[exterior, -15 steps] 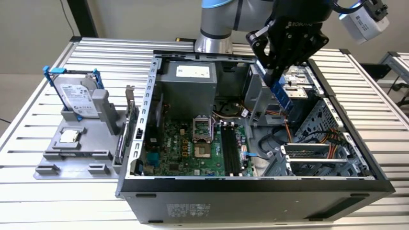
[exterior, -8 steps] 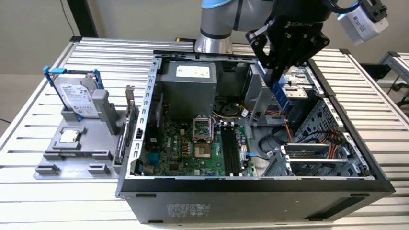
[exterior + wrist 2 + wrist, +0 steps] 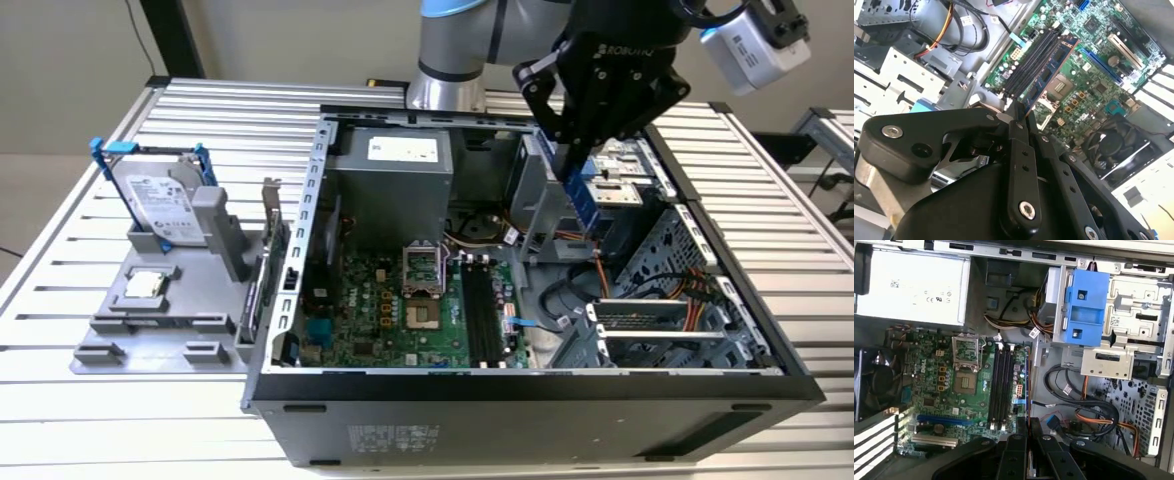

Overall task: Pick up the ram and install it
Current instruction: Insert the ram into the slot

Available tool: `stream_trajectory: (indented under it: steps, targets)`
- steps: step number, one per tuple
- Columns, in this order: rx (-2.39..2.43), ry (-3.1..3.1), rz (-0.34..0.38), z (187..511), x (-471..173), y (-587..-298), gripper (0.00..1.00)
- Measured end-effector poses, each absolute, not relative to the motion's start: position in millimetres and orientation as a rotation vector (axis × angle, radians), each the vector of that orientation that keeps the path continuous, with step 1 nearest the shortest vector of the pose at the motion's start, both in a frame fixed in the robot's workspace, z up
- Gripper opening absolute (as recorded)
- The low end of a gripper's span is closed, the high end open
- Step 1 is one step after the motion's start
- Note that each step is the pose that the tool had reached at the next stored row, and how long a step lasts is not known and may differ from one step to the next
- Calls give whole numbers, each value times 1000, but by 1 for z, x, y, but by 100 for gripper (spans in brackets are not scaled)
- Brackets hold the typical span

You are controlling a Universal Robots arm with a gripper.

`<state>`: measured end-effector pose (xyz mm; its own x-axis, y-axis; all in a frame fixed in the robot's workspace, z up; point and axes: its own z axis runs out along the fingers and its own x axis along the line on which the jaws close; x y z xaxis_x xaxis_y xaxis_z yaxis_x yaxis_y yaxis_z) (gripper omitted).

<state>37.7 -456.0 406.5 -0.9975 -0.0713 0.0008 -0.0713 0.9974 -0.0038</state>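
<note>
The claw (image 3: 585, 165) is clamped on the ram (image 3: 583, 200), holding the blue stick edge-down above the open computer case (image 3: 534, 385). In the second wrist view the ram (image 3: 1050, 70) juts from between the fingers (image 3: 1018, 131), over the green motherboard (image 3: 1089, 55) beside the black memory slots (image 3: 1026, 62). The case sits on the slatted counter (image 3: 80, 260).
</note>
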Motion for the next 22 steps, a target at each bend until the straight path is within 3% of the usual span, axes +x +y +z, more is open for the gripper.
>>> stream_trajectory:
  steps: [22]
  targets:
    - [84, -3140, 6, 397, 38, -456, 0]
